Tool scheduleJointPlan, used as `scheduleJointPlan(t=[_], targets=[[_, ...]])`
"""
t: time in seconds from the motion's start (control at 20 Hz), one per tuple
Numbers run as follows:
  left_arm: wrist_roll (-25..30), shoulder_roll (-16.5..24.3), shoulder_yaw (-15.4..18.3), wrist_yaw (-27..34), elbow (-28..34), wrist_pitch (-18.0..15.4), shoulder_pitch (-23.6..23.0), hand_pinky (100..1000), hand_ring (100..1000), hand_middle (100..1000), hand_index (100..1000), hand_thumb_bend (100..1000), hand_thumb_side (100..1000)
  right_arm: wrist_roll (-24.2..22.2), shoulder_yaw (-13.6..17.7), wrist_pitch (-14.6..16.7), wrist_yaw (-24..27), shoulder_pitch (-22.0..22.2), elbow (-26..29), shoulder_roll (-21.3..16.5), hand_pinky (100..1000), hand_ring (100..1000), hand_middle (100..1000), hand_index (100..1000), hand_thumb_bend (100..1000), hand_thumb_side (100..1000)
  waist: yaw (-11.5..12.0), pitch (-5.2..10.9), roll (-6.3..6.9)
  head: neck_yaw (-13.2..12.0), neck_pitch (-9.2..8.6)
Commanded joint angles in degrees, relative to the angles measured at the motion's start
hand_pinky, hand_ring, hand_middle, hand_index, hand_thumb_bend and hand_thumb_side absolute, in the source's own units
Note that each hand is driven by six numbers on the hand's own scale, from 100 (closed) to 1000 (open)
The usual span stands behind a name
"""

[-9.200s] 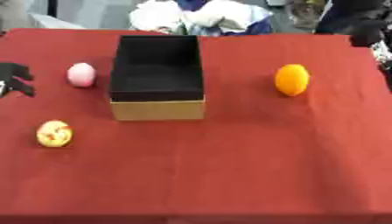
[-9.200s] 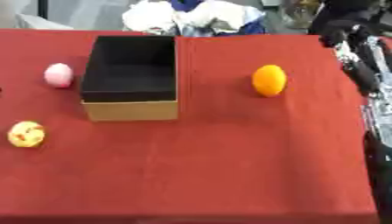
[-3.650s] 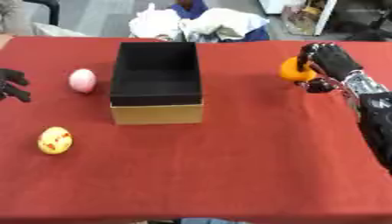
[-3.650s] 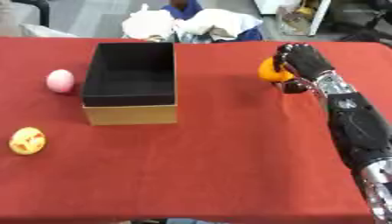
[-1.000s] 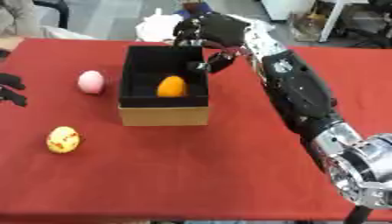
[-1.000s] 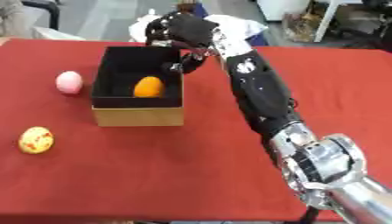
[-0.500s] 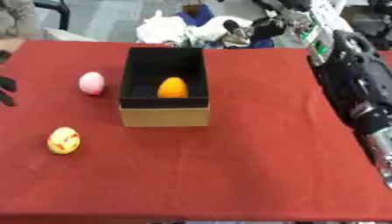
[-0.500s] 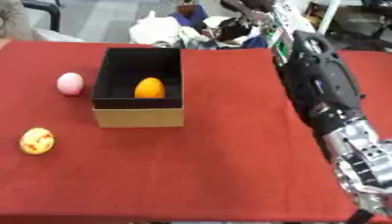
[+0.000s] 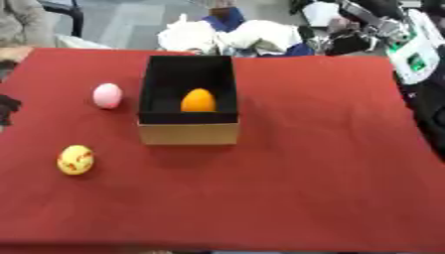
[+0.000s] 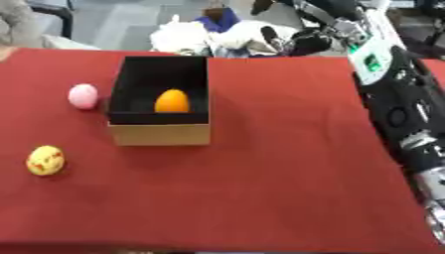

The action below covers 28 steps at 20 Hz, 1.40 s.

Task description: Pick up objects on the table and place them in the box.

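Note:
An open black box with a tan front wall stands left of centre on the red table. An orange lies inside it. A pink egg-shaped object sits just left of the box, and a yellow one with red marks lies nearer the front left. My right hand is raised over the far table edge, right of the box, fingers spread and empty. Only a dark bit of my left hand shows at the left edge.
A heap of white and blue cloth lies behind the far table edge. My right forearm runs down the right side of the view. Bare red cloth spreads right of and in front of the box.
My right hand left the orange in the box, then rose and drew back to the far right. The orange now rests inside the box. The two eggs have not moved.

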<state>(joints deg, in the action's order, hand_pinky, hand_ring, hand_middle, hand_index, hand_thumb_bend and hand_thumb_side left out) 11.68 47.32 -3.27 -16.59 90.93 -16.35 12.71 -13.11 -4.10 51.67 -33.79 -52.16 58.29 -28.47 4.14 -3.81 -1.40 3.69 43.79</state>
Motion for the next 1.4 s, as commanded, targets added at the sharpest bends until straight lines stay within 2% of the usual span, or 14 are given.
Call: scheduleJointPlan(t=[0.05, 0.25, 0.65, 0.75, 0.95, 1.4], targets=[[1.3, 4.3, -2.3, -3.6, -1.8, -1.2, 2.7, 661, 586, 643, 774, 100, 794, -2.1, 1.6, 0.3, 2.9, -0.2, 1.5, -2.4, 691, 641, 665, 735, 100, 100, -0.3, 0.8, 0.35, -0.5, 0.21], [3.2, 3.9, -5.6, -7.7, -5.3, -1.7, 6.5, 657, 591, 651, 782, 100, 823, -3.5, 2.4, 0.3, 4.8, 0.6, 1.6, -2.6, 691, 634, 657, 732, 100, 100, -0.7, 0.82, 0.39, -0.9, 0.32], [3.3, -0.5, -9.7, -14.8, -11.4, 0.0, 13.0, 639, 570, 620, 774, 147, 926, -5.2, 3.2, 0.2, 6.2, 1.1, 1.7, -2.6, 691, 626, 649, 728, 100, 100, -1.2, 0.71, 0.32, -1.1, 0.32], [3.2, -1.4, -10.1, -16.2, -12.3, 0.3, 13.7, 635, 568, 617, 769, 169, 934, -5.4, 3.3, 0.1, 6.5, 1.3, 1.8, -2.6, 691, 624, 647, 726, 100, 100, -1.3, 0.68, 0.3, -1.2, 0.32], [3.2, -2.4, -10.7, -17.9, -13.4, 0.4, 14.5, 633, 568, 614, 766, 158, 957, -5.8, 3.4, -0.1, 6.9, 1.3, 1.9, -2.6, 690, 623, 646, 725, 100, 100, -1.5, 0.68, 0.28, -1.3, 0.32], [4.1, -3.2, -11.5, -19.3, -14.6, -0.5, 14.9, 638, 573, 621, 769, 172, 976, -6.5, 3.7, 0.0, 7.4, 1.4, 1.9, -2.6, 689, 618, 640, 722, 100, 100, -1.6, 0.63, 0.29, -1.3, 0.32]])
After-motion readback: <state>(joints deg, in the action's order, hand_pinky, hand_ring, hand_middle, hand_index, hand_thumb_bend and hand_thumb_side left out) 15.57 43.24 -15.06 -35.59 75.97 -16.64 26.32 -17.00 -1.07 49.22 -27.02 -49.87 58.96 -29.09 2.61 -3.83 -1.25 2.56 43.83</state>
